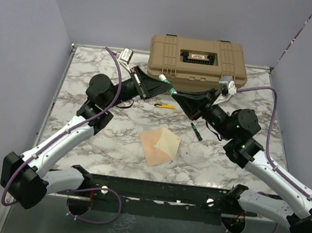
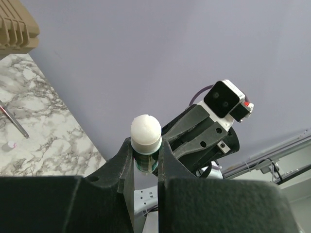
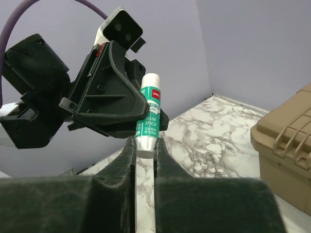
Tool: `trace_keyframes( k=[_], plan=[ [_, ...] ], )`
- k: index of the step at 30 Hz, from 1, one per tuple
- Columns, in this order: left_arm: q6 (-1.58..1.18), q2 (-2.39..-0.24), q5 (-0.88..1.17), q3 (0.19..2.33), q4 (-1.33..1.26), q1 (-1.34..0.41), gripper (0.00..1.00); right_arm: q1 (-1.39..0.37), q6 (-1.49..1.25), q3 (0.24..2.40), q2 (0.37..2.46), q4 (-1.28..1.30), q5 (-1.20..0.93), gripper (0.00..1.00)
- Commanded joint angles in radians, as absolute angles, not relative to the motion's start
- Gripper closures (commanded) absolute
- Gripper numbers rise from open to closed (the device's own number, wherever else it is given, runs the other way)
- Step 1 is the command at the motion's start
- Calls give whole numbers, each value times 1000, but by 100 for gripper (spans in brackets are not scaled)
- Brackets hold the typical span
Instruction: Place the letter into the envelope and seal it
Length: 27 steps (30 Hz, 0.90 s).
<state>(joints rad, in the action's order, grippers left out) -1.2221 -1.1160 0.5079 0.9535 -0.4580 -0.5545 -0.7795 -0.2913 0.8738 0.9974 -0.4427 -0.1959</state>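
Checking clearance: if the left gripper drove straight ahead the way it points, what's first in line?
The right gripper, facing it nose to nose just beyond the glue stick both clamp. Depth is unclear, but the gap looks short.

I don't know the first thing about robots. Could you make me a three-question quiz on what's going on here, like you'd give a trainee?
1. True or false: the glue stick is lying flat beside the envelope.
2. Which gripper has the glue stick between its fingers? A) only the left gripper B) only the right gripper C) both
3. Fill in: the envelope's flap, pale yellow inside, is ____.

Key
1. False: it is held up in the air, farther back than the envelope.
2. C: each wrist view shows the stick between that gripper's fingers.
3. Open.
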Motion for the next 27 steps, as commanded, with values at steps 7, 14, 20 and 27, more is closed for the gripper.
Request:
trace_keyframes(
  k=[7, 14, 20, 27],
  plan=[
    [-1146, -1050, 519, 965, -513, -558, 100, -764, -934, 908, 1058, -395, -102, 99],
    [-1075, -1023, 518, 957, -568, -559, 100, -764, -1524, 732, 1103, -668, -118, 99],
    [-1029, -1003, 506, 936, -590, -560, 100, -765, -1811, 713, 1115, -756, -122, 97],
    [-1059, -999, 475, 906, -585, -559, 100, -765, -1625, 775, 1063, -625, -155, 42]
  ],
)
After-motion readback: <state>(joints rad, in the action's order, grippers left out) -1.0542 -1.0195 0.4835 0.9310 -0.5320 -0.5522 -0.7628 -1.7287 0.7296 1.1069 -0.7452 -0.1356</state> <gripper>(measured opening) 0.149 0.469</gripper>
